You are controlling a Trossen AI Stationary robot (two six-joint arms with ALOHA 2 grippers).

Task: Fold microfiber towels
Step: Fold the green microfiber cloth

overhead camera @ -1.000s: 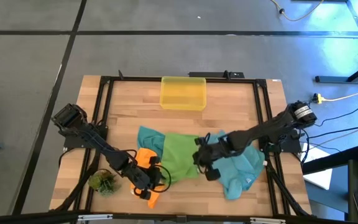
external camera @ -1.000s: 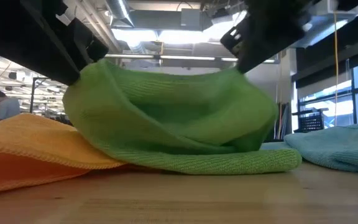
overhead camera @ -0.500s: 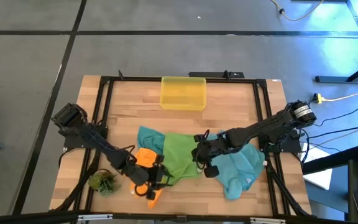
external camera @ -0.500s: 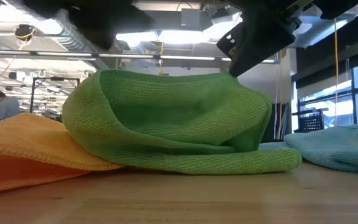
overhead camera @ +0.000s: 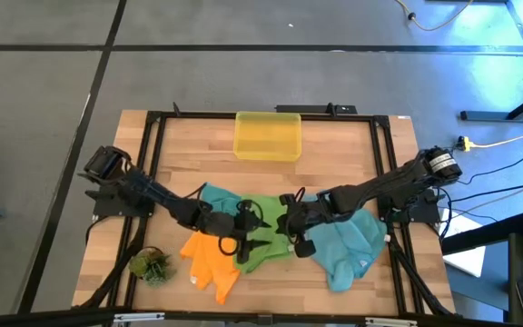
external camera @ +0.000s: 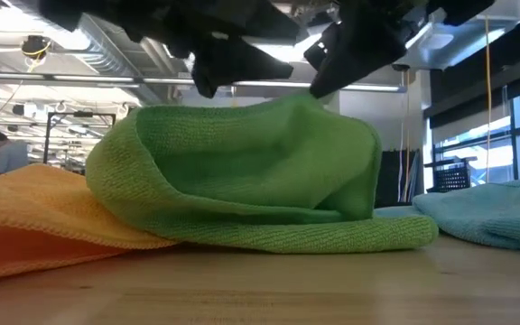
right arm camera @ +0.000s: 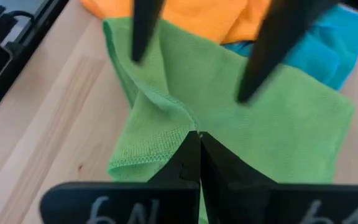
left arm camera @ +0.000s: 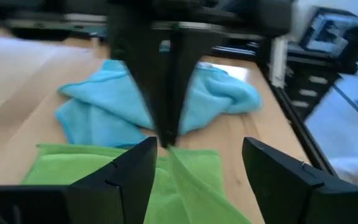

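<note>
A green towel (overhead camera: 263, 238) lies bunched at the table's middle front. One edge is raised under my right gripper (right arm camera: 197, 138), which is shut on it. My left gripper (left arm camera: 197, 148) hovers open over the same towel, facing the right gripper (left arm camera: 166, 93), with nothing between its fingers. The green towel overlaps an orange towel (overhead camera: 209, 261) that lies flat to its left. One teal towel (overhead camera: 350, 245) lies crumpled on the right. Another teal towel (overhead camera: 216, 198) shows behind the green one. My right gripper pinches the green towel's stitched edge (right arm camera: 180, 118) between its two shut fingers, coming slanting down from the table's right. The edge is drawn up into a peak (external camera: 307, 101), and the rest of the towel rests in folds on the table.
A yellow bin (overhead camera: 267, 136) stands at the far middle of the table. A small green plant tuft (overhead camera: 150, 265) sits at the near left. A black frame (overhead camera: 152, 163) runs round the tabletop. Bare wood lies between the bin and the towels.
My left gripper has swung from over the orange towel at the near left toward the right and far side, rising and tipping closer to level, and now hangs over the green towel. My right gripper has drawn the raised edge slightly toward the left.
</note>
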